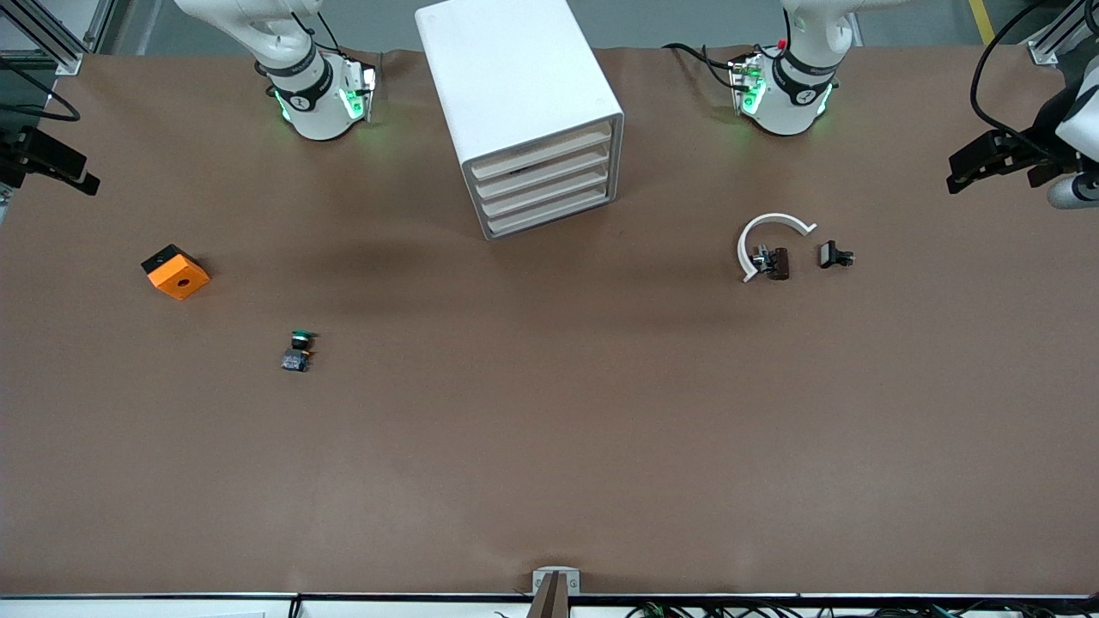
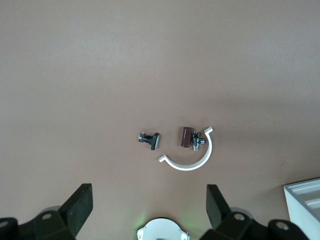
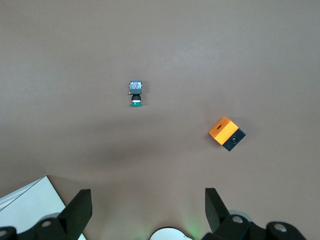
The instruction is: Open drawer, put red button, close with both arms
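**Cabinet** (image 1: 515,77): white, between the arms' bases. Its four slat-front drawers (image 1: 544,184) were all shut, fronts toward the front camera.

**Red button:** none clearly red. A maroon-capped switch (image 1: 775,262) lay inside a white arc clip (image 1: 767,230), likelier the left arm's pick.

**Left gripper** (image 2: 148,196): spread, empty, over its own table end.

**Right gripper** (image 3: 147,196): spread, empty, waiting at the green-capped button's (image 1: 297,350) end.

**Writing:** none legible.

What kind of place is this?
Probably a robotics lab test bench: two robot arms mounted along a brown-covered table, a small white cabinet with four shut drawers, and a green-capped button laid out.
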You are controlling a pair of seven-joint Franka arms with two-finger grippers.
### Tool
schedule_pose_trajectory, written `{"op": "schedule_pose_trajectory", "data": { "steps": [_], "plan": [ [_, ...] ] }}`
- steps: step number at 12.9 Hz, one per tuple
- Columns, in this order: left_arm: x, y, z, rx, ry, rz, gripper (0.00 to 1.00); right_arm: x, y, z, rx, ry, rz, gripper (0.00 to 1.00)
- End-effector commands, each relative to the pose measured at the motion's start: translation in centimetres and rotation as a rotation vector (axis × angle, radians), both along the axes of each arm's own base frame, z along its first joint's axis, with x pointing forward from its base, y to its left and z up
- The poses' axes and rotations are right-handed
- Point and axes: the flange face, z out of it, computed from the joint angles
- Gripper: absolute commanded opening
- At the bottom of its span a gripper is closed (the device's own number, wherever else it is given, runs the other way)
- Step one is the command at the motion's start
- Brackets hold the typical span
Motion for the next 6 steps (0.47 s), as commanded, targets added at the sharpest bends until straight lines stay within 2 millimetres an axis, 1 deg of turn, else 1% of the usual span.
{"op": "schedule_pose_trajectory", "data": {
  "steps": [1,4,6],
  "plan": [
    [-1.82,-0.95,-0.07,-0.015,-0.024,-0.037,1.0,0.17,-0.13,0.34,-0.018,-0.006,0.011,1.0],
    [-1.76,-1.31,0.04,-0.015,-0.031,-0.044,1.0,0.17,-0.13,0.34,-0.018,-0.006,0.011,1.0],
    [-2.04,-1.6,0.64,-0.017,-0.045,-0.049,1.0,0.28,-0.1,0.42,-0.016,-0.015,0.009,1.0]
  ]
}}
